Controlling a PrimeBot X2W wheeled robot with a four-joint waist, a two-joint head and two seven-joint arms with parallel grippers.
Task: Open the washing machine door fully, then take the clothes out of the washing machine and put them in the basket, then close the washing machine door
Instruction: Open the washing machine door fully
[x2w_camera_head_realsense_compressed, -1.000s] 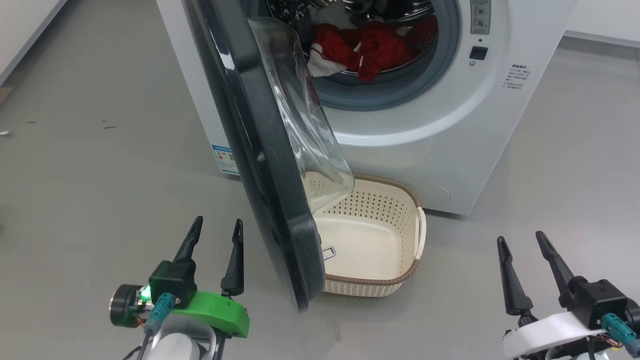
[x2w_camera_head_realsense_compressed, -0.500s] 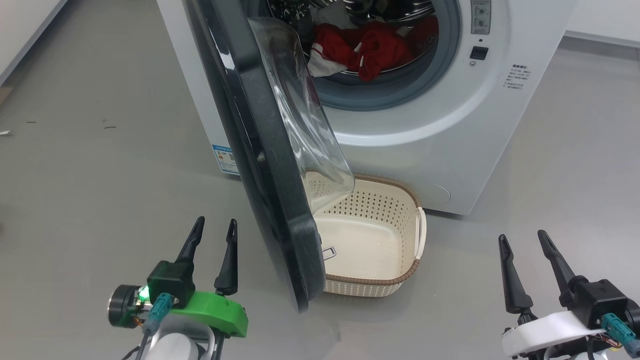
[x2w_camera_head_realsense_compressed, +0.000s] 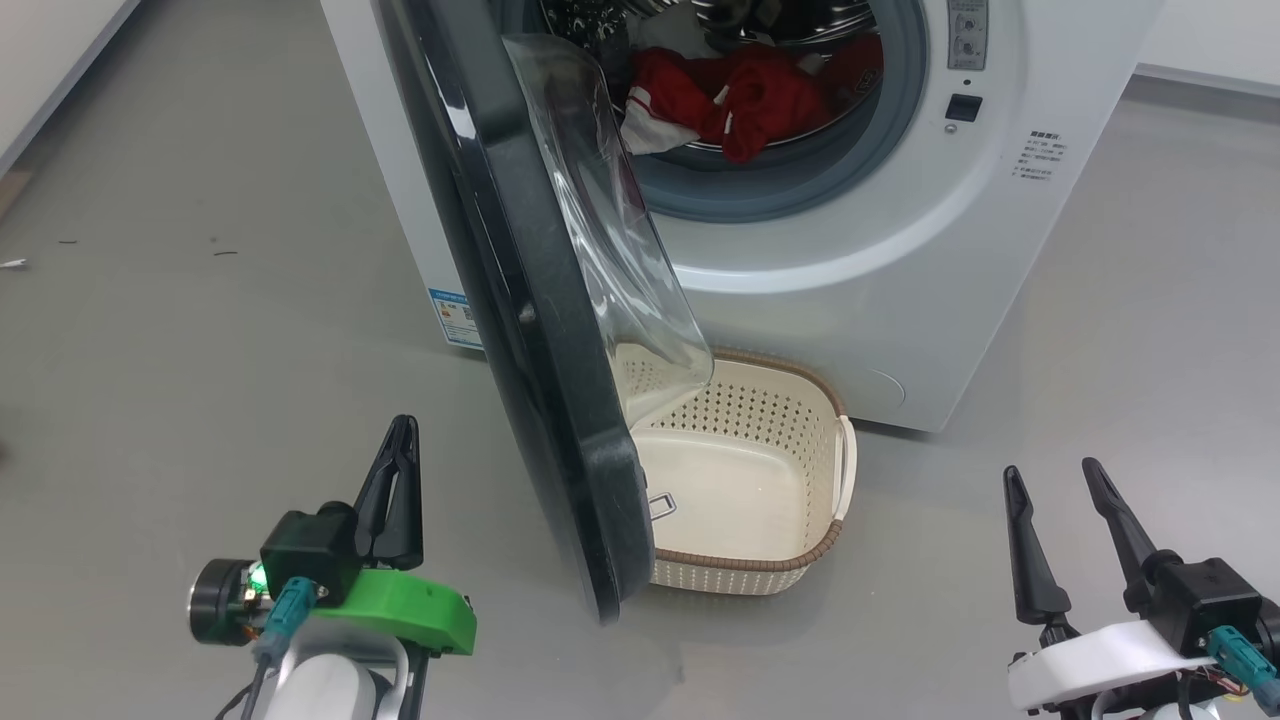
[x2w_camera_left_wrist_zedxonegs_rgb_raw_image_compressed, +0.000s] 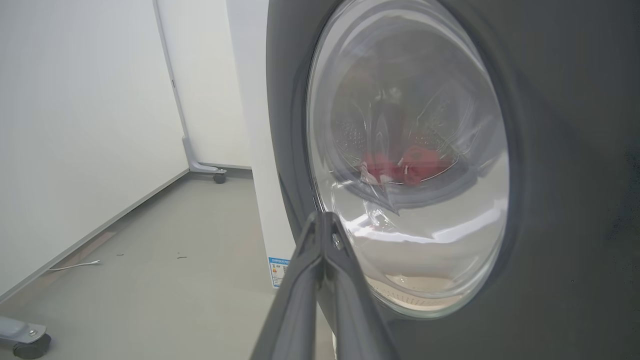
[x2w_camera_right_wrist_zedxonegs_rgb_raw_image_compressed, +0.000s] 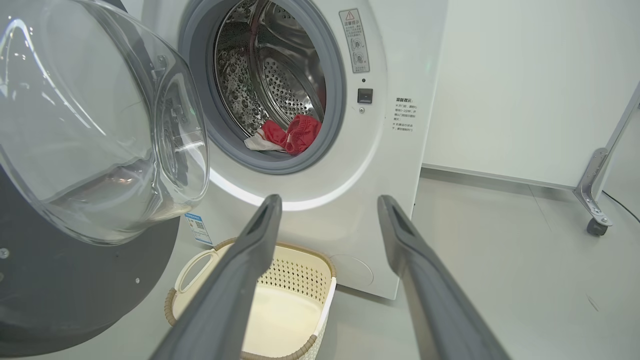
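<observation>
Black and glossy, the washing machine door (x2w_camera_head_realsense_compressed: 520, 300) stands partly open, just to the right of our left gripper (x2w_camera_head_realsense_compressed: 404, 430) and not touching it. A second ago that gripper's two dark fingers stood apart. Now they are pressed together at the tips, with nothing between them. In the left wrist view the closed left gripper (x2w_camera_left_wrist_zedxonegs_rgb_raw_image_compressed: 325, 217) points at the lower left of the door's outer face (x2w_camera_left_wrist_zedxonegs_rgb_raw_image_compressed: 575, 150), just ahead of it, and we cannot tell how near the tips are. Through the door's glass bowl window (x2w_camera_left_wrist_zedxonegs_rgb_raw_image_compressed: 410, 150), beyond the fingertips, the clothes (x2w_camera_left_wrist_zedxonegs_rgb_raw_image_compressed: 405, 167) show as a blurred red patch.

Our right gripper (x2w_camera_head_realsense_compressed: 1052, 470) is as wide as it was before and holds nothing. It hangs over the grey floor (x2w_camera_head_realsense_compressed: 200, 300), well to the right of the door's edge. Between the two grippers, the basket (x2w_camera_head_realsense_compressed: 800, 555) sits on the floor against the front of the washing machine (x2w_camera_head_realsense_compressed: 850, 300), partly under the door's window (x2w_camera_head_realsense_compressed: 610, 230), with no clothes in it. In the right wrist view the basket (x2w_camera_right_wrist_zedxonegs_rgb_raw_image_compressed: 300, 274) lies just ahead of and below the spread right gripper (x2w_camera_right_wrist_zedxonegs_rgb_raw_image_compressed: 330, 200). Farther ahead and above, the clothes (x2w_camera_right_wrist_zedxonegs_rgb_raw_image_compressed: 295, 134) lie at the bottom of the steel drum (x2w_camera_right_wrist_zedxonegs_rgb_raw_image_compressed: 285, 75), against the grey gasket.

In the head view the clothes (x2w_camera_head_realsense_compressed: 740, 95) are well ahead of both grippers, red with white trim, inside the opening. Door, basket and clothes lie as they did a second ago. The whole head picture has shifted slightly.
</observation>
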